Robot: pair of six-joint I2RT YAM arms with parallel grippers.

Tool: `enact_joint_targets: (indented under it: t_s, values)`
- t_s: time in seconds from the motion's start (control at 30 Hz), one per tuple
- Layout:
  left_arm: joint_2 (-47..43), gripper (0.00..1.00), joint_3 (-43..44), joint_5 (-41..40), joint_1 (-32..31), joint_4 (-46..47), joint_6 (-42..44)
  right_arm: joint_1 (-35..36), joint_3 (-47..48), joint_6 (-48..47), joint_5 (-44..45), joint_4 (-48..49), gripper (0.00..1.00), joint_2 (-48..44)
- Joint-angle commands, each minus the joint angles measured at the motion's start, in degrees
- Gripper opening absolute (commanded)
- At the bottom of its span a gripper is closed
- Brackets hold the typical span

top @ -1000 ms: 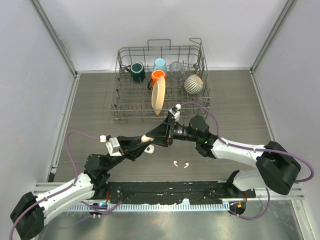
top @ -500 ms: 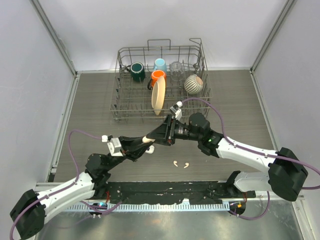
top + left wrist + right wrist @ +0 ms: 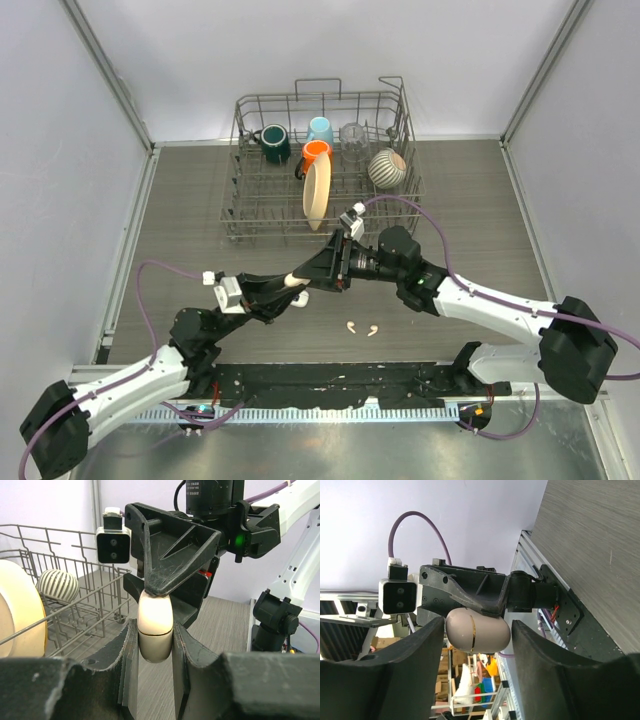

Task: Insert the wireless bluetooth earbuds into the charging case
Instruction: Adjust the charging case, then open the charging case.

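A cream charging case (image 3: 155,625), lid closed, stands between the pads of my left gripper (image 3: 155,647), which is shut on its lower half above the table. My right gripper (image 3: 478,635) straddles the case's (image 3: 485,630) lid end with a gap showing at each finger, so it is open. In the top view the two grippers meet nose to nose at the case (image 3: 294,277), left of the table's middle. Two white earbuds (image 3: 349,325) (image 3: 371,329) lie on the table just right of and nearer than the grippers. A small white thing (image 3: 300,298) lies under them.
A wire dish rack (image 3: 405,120) stands at the back with mugs, a cream plate (image 3: 316,192), a glass and a striped bowl (image 3: 386,168). Grey walls close in the left, right and back sides. The arms' black base rail runs along the near edge.
The right gripper's jaws have spread slightly around the case. The right arm's elbow has shifted a little to the right. The left gripper keeps its hold in the same place.
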Motion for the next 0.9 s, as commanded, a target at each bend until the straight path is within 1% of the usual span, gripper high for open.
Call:
enact_joint_targets:
  t_s: [0.0,0.03,0.2,0.33,0.47,0.6,0.8,0.87]
  values:
    - [-2.2,0.00,0.0,-0.5,0.0,0.6,1.6,-0.2,1.6,-4.5,1.3,0.0,0.64,-3.1]
    - [-2.5,0.00,-0.1,-0.4,0.0,0.3,1.6,-0.4,1.9,-5.5,1.9,-2.3,0.65,-3.3]
    - [-5.2,0.00,-0.2,-0.8,0.0,-3.0,2.4,-0.9,3.7,-10.4,2.6,-5.8,0.68,-5.4]
    - [-7.6,0.00,-0.4,-1.6,0.0,-4.8,2.7,-0.9,5.4,-15.3,1.9,-9.2,0.68,-6.2]
    - [-8.9,0.00,-0.6,-2.2,0.0,-6.1,3.1,-0.8,6.4,-17.1,0.4,-10.5,0.68,-6.6]
    - [-9.1,0.00,-0.5,-2.9,0.0,-6.2,3.1,-0.6,7.5,-18.7,-0.6,-11.9,0.68,-6.5]
    - [-7.8,0.00,-0.9,-4.2,0.0,-4.0,2.8,-0.3,11.9,-25.3,0.6,-22.3,0.68,-5.9]
    - [-7.2,0.00,-0.9,-4.2,0.0,-3.2,2.7,-0.4,12.6,-26.0,1.2,-23.5,0.69,-5.8]
